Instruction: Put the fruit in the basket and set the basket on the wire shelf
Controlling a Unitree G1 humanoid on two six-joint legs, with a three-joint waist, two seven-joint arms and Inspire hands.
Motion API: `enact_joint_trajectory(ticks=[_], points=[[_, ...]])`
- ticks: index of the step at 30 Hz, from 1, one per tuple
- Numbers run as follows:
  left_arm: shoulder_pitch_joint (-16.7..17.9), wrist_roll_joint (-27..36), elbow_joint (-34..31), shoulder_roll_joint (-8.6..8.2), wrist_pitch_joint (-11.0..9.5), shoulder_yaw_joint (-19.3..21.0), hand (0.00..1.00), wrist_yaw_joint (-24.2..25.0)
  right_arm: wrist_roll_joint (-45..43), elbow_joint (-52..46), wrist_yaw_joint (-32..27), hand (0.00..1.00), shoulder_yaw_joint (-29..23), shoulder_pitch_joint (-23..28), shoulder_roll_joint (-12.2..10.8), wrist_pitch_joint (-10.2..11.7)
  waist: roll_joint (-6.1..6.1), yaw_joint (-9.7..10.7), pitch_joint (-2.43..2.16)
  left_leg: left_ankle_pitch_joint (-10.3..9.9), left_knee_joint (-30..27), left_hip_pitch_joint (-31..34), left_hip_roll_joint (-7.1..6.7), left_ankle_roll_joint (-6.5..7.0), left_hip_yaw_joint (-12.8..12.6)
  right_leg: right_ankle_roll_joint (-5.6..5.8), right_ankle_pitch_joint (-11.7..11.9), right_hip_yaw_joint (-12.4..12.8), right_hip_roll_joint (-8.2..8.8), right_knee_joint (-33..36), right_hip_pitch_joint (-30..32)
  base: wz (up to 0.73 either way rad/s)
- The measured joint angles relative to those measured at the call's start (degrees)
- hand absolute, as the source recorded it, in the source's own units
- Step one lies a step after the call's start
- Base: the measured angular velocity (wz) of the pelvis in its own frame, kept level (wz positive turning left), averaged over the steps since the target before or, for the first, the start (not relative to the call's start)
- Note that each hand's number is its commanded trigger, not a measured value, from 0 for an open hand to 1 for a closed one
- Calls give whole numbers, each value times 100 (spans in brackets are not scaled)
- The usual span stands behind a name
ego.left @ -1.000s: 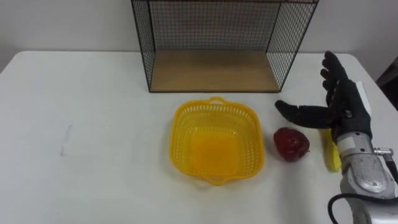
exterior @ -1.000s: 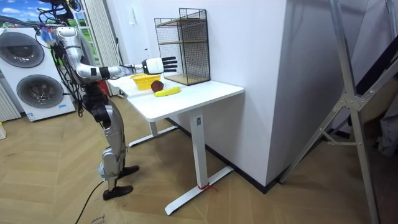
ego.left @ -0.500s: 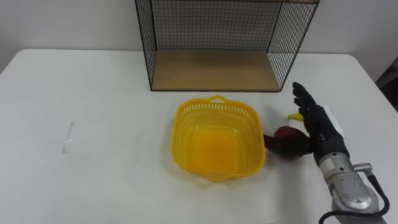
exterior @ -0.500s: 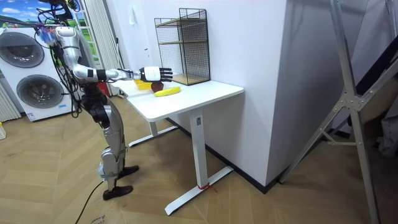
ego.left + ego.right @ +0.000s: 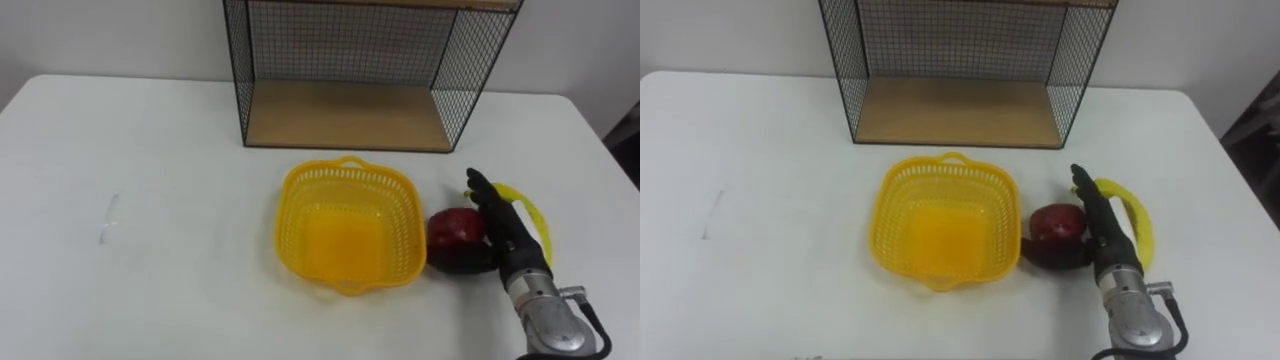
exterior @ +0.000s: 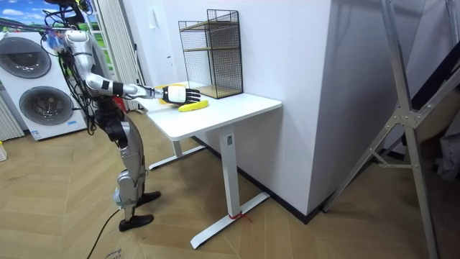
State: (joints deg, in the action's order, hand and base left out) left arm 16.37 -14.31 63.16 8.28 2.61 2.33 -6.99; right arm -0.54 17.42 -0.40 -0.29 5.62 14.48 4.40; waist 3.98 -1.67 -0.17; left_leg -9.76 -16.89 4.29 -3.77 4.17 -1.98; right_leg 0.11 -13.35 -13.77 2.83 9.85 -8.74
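Down at the near part of the white table (image 5: 150,200), my right hand (image 5: 510,238) is lying low over the top, turned on its edge. I'm holding it wide, with the fingers stretched straight out ahead and the thumb reaching off to the left. Just left of the fingers, on the palm side, the red fruit (image 5: 452,228) is sitting on the table. My thumb is running along its near side, so I'm bracketing it rather than clamping it. Whether the fingers are actually pressing on its skin, I cannot tell. Just right of the hand, on its back side, the banana (image 5: 1143,228) is lying on the table, curving round from beyond my fingertips back toward the wrist. Further left, past the red fruit and almost touching it, the yellow basket (image 5: 290,225) is standing upright, one handle pointing toward me and the other away. Both fruits are lying outside it. Beyond my fingertips and off to the left, the wire shelf (image 5: 350,40) is standing at the far edge of the table by the wall. Its open front is facing me and its wooden board (image 5: 345,112) is showing inside. Over in the room view, I'm standing upright at the table's long front side, stretching my right arm out over it.
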Motion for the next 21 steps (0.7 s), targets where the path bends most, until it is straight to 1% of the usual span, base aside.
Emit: enact_joint_trajectory(ticks=[2, 4, 5, 6, 7, 11, 15, 17, 21], points=[[20, -3, -37, 2, -1, 95, 0, 40, -25, 73, 3, 0, -18, -1, -1, 30, -2, -5, 0, -30, -54, 5, 0, 9, 18, 4, 2, -39, -1, -3, -24, 4], [21, -3, -40, 8, -1, 96, 0, 40, -65, 213, 4, 0, -43, -11, -1, 114, -5, -22, -5, -39, -68, 2, 0, 12, 24, 7, 4, -41, 1, -2, -28, 0], [14, -4, -49, 8, -1, 96, 0, 40, -130, 241, 5, 11, -43, -16, -2, 143, -6, -21, -6, -39, -68, 2, -1, 13, 24, 9, 5, -39, 2, -5, -27, 0], [14, -5, -55, 8, -1, 96, 0, 40, -193, 268, 5, 71, -43, -20, -3, 167, -7, -21, -6, -39, -70, 1, -2, 13, 25, 9, 5, -38, 2, -7, -27, 0], [16, -7, -64, 8, 0, 94, 0, 38, -254, 308, 8, 100, -43, -26, -3, 201, -8, -21, -7, -38, -73, 0, -1, 13, 26, 10, 5, -39, 2, -15, -27, 0], [5, -7, -139, 8, -1, 90, 0, 14, -435, 440, -39, 100, -81, -77, -5, 313, 1, -17, -15, -36, -77, 0, -8, 14, 20, 19, -3, -38, 8, -64, -37, 0], [7, -5, -144, 9, -1, 89, 0, -33, -510, 556, -211, 100, -222, -178, -1, 314, 18, -10, -28, -35, -74, -5, -12, 15, 6, 20, -2, -26, 7, -106, -57, 0], [11, -4, -156, 14, -1, 89, 0, -92, -548, 626, -271, 100, -305, -228, -4, 312, 47, -4, -43, -37, -72, -13, -12, 13, 0, 20, -2, -36, 6, -115, -74, 0], [12, -5, -174, 14, -1, 89, 0, -147, -551, 645, -402, 100, -337, -229, -4, 300, 61, -3, -39, -51, -59, -62, -10, 3, 2, 20, 0, -55, 2, -106, -125, 2]])
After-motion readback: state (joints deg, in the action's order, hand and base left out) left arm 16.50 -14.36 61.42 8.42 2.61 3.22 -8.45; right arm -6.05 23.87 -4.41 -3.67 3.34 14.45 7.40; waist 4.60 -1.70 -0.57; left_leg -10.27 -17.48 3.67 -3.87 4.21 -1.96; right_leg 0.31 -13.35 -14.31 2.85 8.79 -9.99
